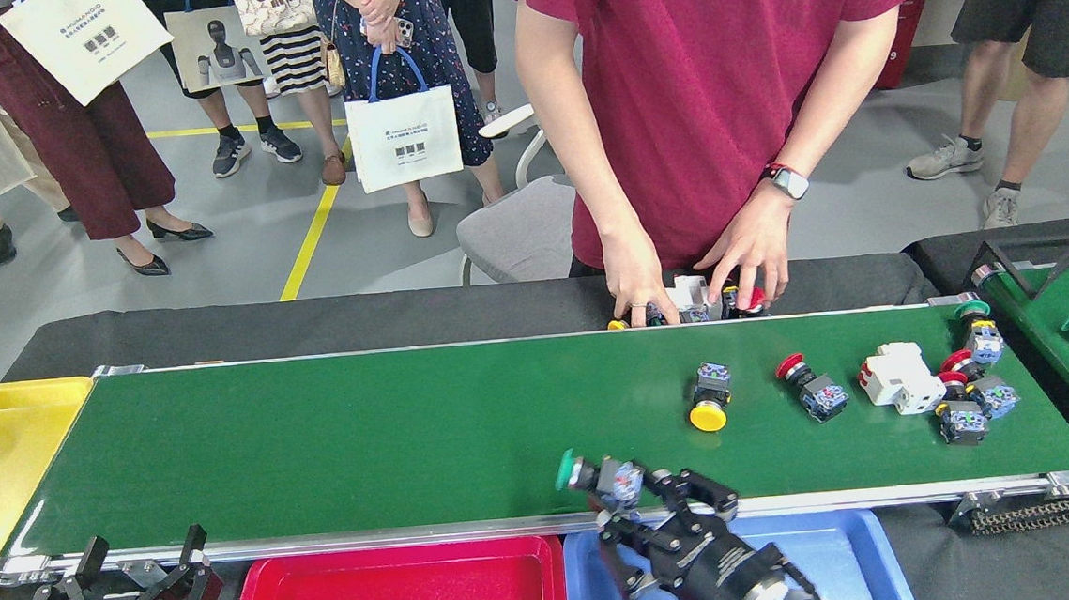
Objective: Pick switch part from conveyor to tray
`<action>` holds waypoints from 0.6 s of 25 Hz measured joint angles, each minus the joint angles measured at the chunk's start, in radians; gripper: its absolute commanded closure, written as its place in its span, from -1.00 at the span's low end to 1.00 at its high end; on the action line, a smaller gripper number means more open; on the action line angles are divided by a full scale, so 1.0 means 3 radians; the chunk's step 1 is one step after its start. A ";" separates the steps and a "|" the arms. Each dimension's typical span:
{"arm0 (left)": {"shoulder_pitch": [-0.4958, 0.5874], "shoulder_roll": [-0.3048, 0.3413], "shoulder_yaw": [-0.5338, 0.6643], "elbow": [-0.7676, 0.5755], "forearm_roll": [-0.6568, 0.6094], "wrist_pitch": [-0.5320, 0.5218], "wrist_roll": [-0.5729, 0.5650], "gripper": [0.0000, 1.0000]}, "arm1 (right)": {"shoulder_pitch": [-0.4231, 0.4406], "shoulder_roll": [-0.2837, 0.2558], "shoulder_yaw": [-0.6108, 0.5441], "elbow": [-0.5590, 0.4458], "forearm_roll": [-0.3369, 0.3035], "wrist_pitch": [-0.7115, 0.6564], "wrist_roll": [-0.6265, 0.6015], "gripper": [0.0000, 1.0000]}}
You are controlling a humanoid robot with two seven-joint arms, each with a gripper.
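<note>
Over conveyor (366, 444) edge: right pincer (638, 504) pinching green switch part (594, 477).
Left pincer (132, 592): spread, idle.
Next: lower into blue tray (853, 551), release.

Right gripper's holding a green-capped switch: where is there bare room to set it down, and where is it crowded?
Free: the red tray and the blue tray both look bare, right below the right gripper. The conveyor is bare left of the yellow-capped switch. Crowded: the belt's right end, around the white block.
</note>
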 measured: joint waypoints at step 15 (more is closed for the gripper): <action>-0.0035 -0.0001 -0.0059 -0.0013 0.0000 0.0017 0.0011 -1.00 | 0.0127 0.0230 0.0401 0.0054 0.0027 0.0065 -0.0020 -0.97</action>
